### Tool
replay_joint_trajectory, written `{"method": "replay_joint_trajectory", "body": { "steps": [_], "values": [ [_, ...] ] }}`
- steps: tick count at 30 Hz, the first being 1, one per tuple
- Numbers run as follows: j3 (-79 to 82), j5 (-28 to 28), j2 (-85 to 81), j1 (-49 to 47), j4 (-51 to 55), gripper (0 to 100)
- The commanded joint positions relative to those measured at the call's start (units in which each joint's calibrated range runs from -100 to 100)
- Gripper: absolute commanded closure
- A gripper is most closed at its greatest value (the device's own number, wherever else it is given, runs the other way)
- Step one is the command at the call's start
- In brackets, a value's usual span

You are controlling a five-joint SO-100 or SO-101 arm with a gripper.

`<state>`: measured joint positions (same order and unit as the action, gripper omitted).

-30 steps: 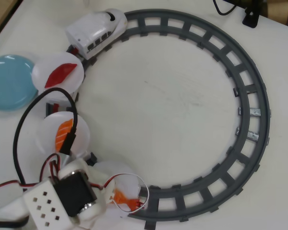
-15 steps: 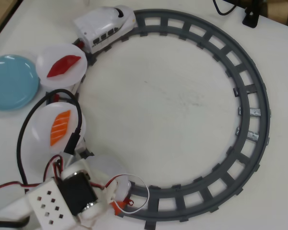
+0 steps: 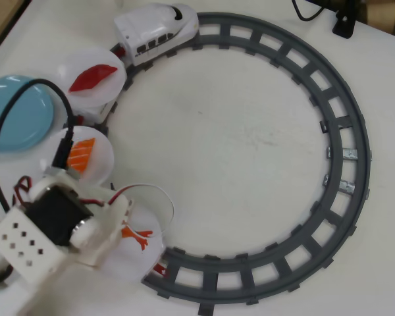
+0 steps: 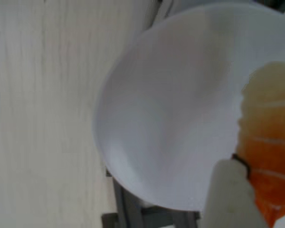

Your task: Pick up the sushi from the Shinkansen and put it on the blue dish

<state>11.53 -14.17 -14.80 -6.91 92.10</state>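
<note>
Gripper point(image 3: 133, 232): over the last white plate point(image 4: 171, 104), fingers' spread not discernible.
Sushi point(image 4: 268, 152): on that plate, touching a white finger point(image 4: 228, 194).
Tail point(image 3: 135, 236): pokes out beside the gripper.
Shinkansen point(image 3: 156, 31): far up the track point(image 3: 342, 125).
Blue dish point(image 3: 16, 115): left, off the track.

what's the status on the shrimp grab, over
Gripper over last white plate, fingers at shrimp; grip unconfirmed. Blue dish empty. Arm's cable drapes across it.

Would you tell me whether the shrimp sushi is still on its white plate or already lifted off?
Cannot tell. The sushi shows over the white plate at the gripper, but neither view reveals contact or a gap.
</note>
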Motion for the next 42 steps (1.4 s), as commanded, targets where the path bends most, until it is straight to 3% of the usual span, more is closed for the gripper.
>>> {"method": "replay_joint_trajectory", "body": {
  "steps": [1, 9, 25, 42],
  "values": [
    [-7.4, 1.6, -0.2, -4.0, 1.7, 97],
    [-22.0, 5.2, 11.6, -15.2, 3.9, 97],
    [-44.4, 7.2, 30.4, -36.4, 3.3, 97],
    [-73.2, 7.1, 56.0, -47.3, 3.1, 97]
  ]
}}
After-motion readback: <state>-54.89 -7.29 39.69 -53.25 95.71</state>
